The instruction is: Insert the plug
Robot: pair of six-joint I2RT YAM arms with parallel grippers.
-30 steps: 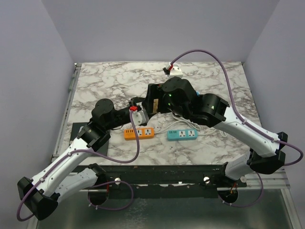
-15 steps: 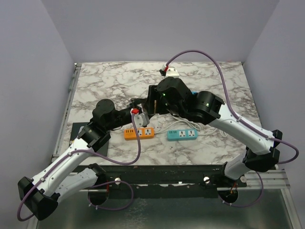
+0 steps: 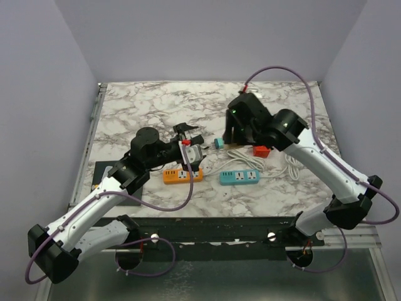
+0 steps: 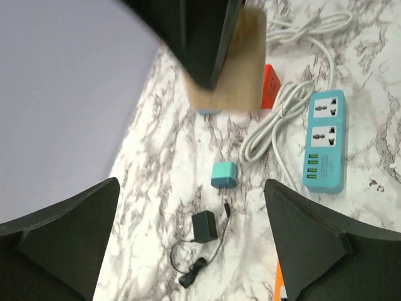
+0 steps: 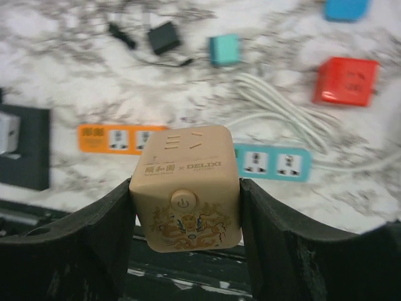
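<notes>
My right gripper (image 5: 186,188) is shut on a tan cube socket (image 5: 186,179) with a power button and a dragon print, held in the air above the table. In the top view the right gripper (image 3: 236,133) hangs over the middle back, and the cube is hidden there. The cube also shows at the top of the left wrist view (image 4: 232,69). An orange power strip (image 3: 183,175) and a teal power strip (image 3: 239,177) lie side by side at the front. My left gripper (image 3: 193,149) is open and empty, just behind the orange strip.
A small teal plug (image 4: 223,175) and a black adapter (image 4: 204,226) with a thin lead lie between the grippers. A red cube socket (image 3: 260,151) and a coiled white cable (image 3: 293,164) lie right of centre. A black pad (image 3: 113,179) is at the front left.
My right arm has swung right and back, away from the left gripper, uncovering the teal plug and the red cube. My left gripper has opened wider.
</notes>
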